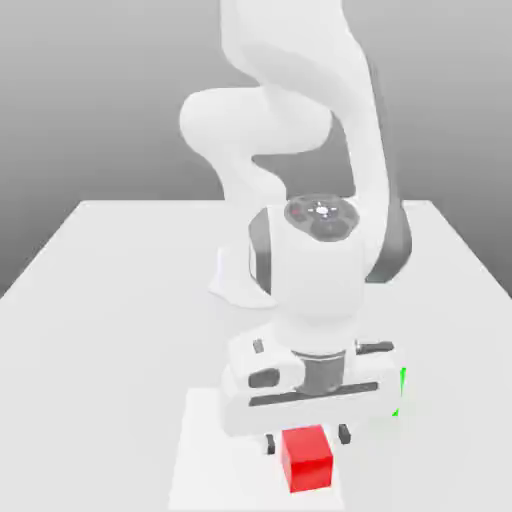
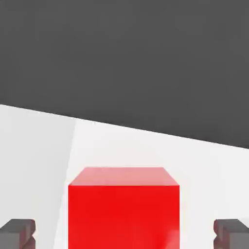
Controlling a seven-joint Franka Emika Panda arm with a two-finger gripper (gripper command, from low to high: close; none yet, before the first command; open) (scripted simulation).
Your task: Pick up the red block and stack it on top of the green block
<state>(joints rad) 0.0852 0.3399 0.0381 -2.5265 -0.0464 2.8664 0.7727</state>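
Note:
The red block (image 1: 307, 460) sits on the white table near its front edge. My gripper (image 1: 307, 440) is lowered straight over it, one dark finger on either side of the block. In the hand view the red block (image 2: 124, 209) lies between the fingertips (image 2: 17, 233), and a gap shows on each side, so the gripper (image 2: 124, 234) is open around it and not touching. A thin sliver of the green block (image 1: 402, 392) shows behind the hand, towards the exterior view's right; the rest of it is hidden.
The arm's white base (image 1: 240, 285) stands at the middle of the table (image 1: 110, 300), behind the hand. A paler square patch (image 1: 200, 450) marks the table surface under the red block.

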